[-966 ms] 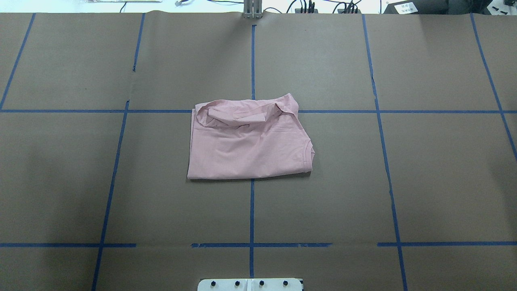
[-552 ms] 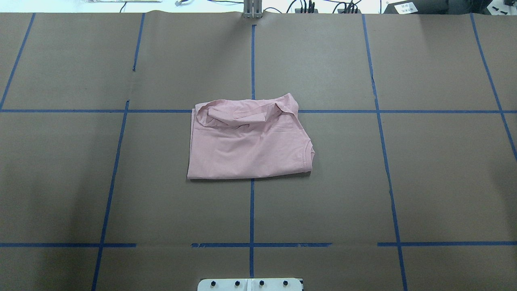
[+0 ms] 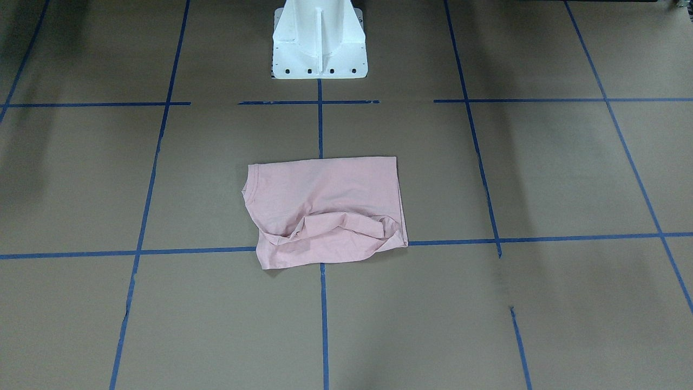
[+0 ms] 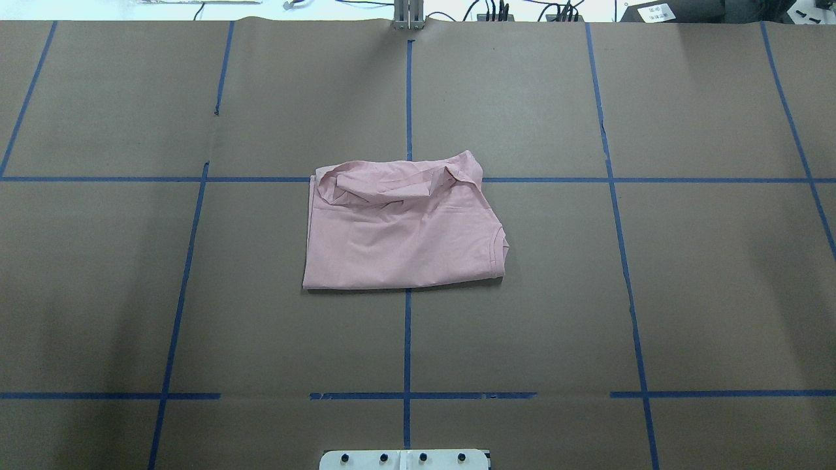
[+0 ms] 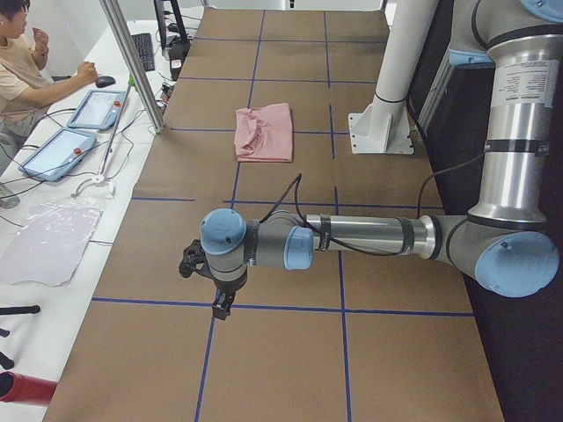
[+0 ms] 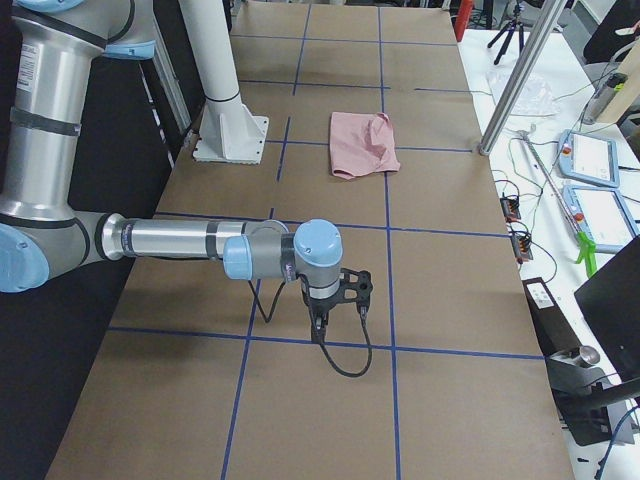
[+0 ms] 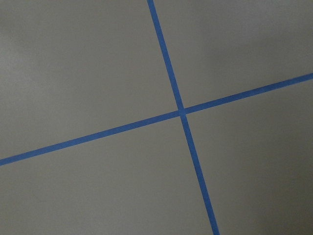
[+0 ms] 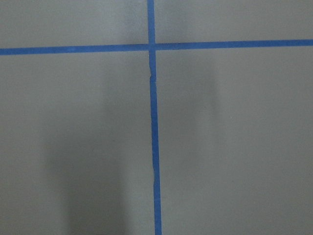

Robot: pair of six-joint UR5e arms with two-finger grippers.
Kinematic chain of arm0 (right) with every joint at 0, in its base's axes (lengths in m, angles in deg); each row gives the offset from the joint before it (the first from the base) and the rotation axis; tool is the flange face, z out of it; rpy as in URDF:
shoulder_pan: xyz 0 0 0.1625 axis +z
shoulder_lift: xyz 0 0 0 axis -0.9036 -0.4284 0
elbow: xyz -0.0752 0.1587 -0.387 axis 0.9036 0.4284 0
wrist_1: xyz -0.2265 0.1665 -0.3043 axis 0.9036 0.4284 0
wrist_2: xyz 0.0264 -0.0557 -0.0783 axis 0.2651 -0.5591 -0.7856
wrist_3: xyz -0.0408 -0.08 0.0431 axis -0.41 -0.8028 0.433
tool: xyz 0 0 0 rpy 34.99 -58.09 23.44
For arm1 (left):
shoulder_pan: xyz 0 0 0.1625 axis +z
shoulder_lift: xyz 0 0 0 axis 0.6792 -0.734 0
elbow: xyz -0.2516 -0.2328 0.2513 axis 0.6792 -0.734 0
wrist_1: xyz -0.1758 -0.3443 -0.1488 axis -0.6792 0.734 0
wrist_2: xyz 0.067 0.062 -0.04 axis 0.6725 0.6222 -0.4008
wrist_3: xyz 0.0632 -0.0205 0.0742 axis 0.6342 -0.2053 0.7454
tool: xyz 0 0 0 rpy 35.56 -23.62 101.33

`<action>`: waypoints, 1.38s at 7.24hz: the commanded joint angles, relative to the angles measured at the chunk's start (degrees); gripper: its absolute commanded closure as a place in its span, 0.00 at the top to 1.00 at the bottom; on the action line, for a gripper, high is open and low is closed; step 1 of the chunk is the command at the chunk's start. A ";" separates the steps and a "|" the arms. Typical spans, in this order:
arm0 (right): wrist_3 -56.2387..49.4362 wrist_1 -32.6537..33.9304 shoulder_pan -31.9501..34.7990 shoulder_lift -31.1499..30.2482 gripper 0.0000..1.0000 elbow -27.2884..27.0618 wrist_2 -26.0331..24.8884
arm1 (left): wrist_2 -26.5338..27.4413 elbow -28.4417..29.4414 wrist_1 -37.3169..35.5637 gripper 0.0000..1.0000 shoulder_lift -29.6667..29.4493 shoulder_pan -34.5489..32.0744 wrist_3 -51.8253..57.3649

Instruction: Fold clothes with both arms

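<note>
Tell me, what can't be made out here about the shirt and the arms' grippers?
Shirt: its inner layers, hidden by its own folds in every view.
Left gripper: open or shut, too small in the left side view; out of frame elsewhere.
Right gripper: open, seen only in the right side view.

nothing legible: the left arm (image 5: 369,236) and right arm (image 6: 170,240) each bear a label (image 5: 513,83) (tiny print), blurred.
</note>
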 commanded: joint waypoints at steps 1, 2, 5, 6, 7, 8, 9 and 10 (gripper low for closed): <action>0.32 0.75 -0.43 2.56 1.00 1.18 -0.38 | 0.08 -0.95 -0.45 1.00 0.07 -0.04 0.00; 0.67 0.66 -0.52 2.91 1.00 1.27 0.06 | 0.42 -1.30 -0.19 1.00 -0.19 0.04 0.00; -0.29 0.31 -0.52 2.74 1.00 4.00 -0.20 | 0.51 -0.61 0.16 1.00 -0.20 0.39 0.35; -0.20 0.31 -0.52 2.65 1.00 4.00 -0.12 | 1.21 -0.43 0.16 1.00 -0.02 0.31 0.35; -0.20 0.31 -0.52 2.30 1.00 4.08 0.15 | 3.31 -1.04 0.07 1.00 0.07 0.22 0.17; -0.20 0.22 -0.52 2.30 1.00 4.09 0.06 | 3.50 -1.04 0.16 1.00 0.07 0.22 0.26; -0.20 0.14 -0.52 2.30 1.00 4.09 0.15 | 3.50 -1.13 0.16 1.00 -0.11 0.22 0.17; -0.20 0.14 -0.52 2.30 1.00 4.09 0.15 | 3.50 -1.05 0.16 1.00 -0.11 0.22 0.08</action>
